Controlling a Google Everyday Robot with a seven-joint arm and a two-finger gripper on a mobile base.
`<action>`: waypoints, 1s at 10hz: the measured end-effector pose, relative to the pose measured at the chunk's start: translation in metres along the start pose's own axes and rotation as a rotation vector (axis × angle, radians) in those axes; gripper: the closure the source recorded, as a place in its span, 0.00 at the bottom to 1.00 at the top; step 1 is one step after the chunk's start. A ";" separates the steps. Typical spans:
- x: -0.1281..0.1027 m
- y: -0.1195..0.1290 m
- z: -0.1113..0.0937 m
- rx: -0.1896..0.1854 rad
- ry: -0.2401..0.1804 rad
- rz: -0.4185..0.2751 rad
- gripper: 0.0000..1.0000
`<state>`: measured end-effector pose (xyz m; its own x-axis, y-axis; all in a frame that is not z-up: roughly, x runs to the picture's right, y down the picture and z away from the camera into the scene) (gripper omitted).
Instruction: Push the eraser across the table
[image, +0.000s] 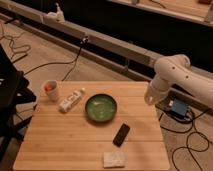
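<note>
The black eraser (121, 134) lies flat on the bamboo table (60, 145), right of centre and toward the near edge, tilted on a diagonal. My white arm reaches in from the right and bends down to the table's right edge. Its gripper (149, 98) hangs there, partly open, still closing and holding nothing, well behind and to the right of the eraser and not touching it.
A green bowl (101, 108) sits mid-table just behind the eraser. A pale square pad (114, 158) lies at the near edge. A white tube (71, 100) and a white cup (51, 90) stand at the left. Cables and a blue box (178, 108) lie on the floor to the right.
</note>
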<state>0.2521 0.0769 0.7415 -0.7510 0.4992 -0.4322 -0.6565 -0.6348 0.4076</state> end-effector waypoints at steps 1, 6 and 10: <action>-0.005 0.001 -0.002 0.000 -0.020 0.000 1.00; 0.037 -0.028 0.040 0.066 0.102 -0.032 1.00; 0.080 -0.051 0.065 0.143 0.211 -0.087 1.00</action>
<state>0.2209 0.1870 0.7385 -0.6701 0.4044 -0.6225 -0.7322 -0.4977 0.4648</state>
